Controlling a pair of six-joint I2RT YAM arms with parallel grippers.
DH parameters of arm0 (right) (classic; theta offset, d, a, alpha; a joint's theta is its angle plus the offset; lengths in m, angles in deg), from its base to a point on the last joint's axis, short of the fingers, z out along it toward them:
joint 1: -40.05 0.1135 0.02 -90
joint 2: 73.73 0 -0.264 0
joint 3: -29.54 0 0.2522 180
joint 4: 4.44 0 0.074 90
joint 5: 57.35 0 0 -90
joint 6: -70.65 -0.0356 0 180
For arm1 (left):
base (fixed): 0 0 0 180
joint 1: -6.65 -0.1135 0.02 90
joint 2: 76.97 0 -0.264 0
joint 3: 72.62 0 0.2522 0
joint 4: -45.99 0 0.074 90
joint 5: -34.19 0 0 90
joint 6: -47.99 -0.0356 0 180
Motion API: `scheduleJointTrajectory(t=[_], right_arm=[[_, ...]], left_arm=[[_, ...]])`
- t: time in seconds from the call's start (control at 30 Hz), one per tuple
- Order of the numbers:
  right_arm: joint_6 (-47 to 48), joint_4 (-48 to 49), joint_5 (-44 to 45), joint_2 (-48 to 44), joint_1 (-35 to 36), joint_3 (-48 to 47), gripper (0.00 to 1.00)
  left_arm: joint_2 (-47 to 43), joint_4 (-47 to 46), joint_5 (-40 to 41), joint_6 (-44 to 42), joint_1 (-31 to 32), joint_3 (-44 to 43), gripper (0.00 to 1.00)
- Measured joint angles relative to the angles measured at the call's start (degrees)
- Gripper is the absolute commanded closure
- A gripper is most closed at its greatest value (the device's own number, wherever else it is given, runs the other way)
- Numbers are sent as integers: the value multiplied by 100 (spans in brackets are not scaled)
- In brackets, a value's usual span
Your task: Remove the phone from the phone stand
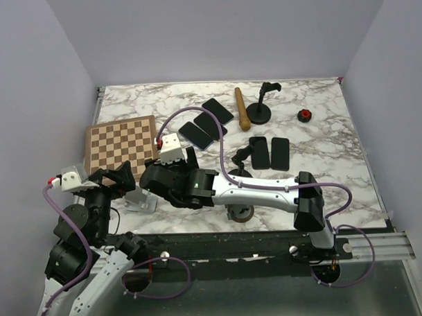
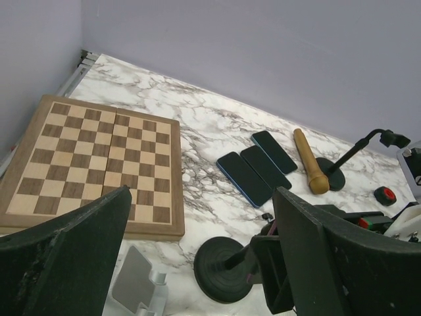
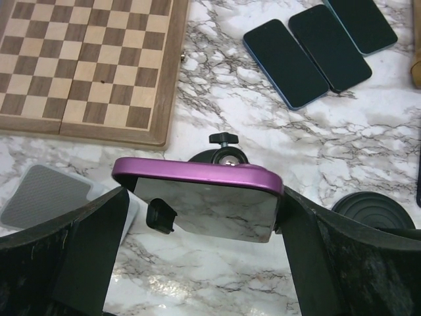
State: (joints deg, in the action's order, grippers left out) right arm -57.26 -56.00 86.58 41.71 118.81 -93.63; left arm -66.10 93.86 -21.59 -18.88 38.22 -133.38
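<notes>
A purple phone (image 3: 197, 176), its glossy face mirroring the marble, sits tilted in front of the ball head of a black phone stand (image 3: 228, 157). My right gripper (image 3: 204, 201) is closing on the phone, with a finger at each short end. In the top view the right gripper (image 1: 163, 179) reaches left across the table and covers the phone. The stand's round base and stem (image 2: 223, 270) show in the left wrist view. My left gripper (image 2: 200, 194) is open and empty, hovering at the near left (image 1: 118, 178).
A chessboard (image 1: 120, 142) lies at the left. A silver stand (image 1: 140, 201) sits near the left gripper. Three dark phones (image 1: 206, 123), two more (image 1: 270, 152), a wooden pestle (image 1: 242, 108), another black stand (image 1: 261, 109) and a red knob (image 1: 304, 115) lie farther back.
</notes>
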Motion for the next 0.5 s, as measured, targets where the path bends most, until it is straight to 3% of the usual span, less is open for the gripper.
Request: scheduleJointTrajectory(t=[0.27, 0.4, 0.5], right_arm=[[92, -2, 260, 35, 0, -11, 14], [186, 42, 365, 90, 0, -15, 31], [249, 81, 411, 101, 0, -15, 53]], left_arm=[[-107, 26, 31, -24, 0, 153, 5], [-107, 105, 31, -15, 0, 304, 5], [-107, 205, 28, 22, 0, 380, 6]])
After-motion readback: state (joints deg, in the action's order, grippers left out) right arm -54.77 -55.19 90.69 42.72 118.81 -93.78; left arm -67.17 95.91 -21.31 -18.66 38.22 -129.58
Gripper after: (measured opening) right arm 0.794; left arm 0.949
